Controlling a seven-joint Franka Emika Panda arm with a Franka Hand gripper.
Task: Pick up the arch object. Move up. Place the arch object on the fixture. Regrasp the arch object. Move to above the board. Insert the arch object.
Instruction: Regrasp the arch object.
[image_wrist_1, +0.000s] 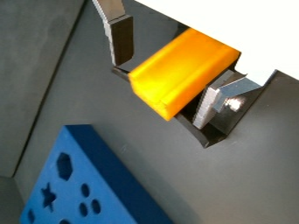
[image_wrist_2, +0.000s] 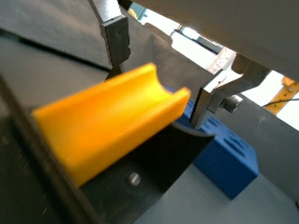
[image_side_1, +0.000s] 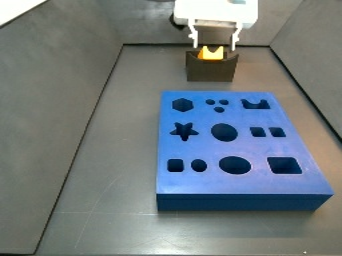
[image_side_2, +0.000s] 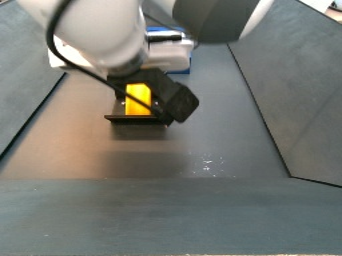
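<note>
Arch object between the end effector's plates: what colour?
Bright yellow-orange arch object, clearest in a wrist view, between the end effector fingers.

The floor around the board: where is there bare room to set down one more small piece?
Bare floor lies left of the board up to the sloped wall, and in front of its near edge. It is crowded behind the board, where the gripper stands over the arch object on the fixture.

No text, label or number can be read anywhere.
</note>
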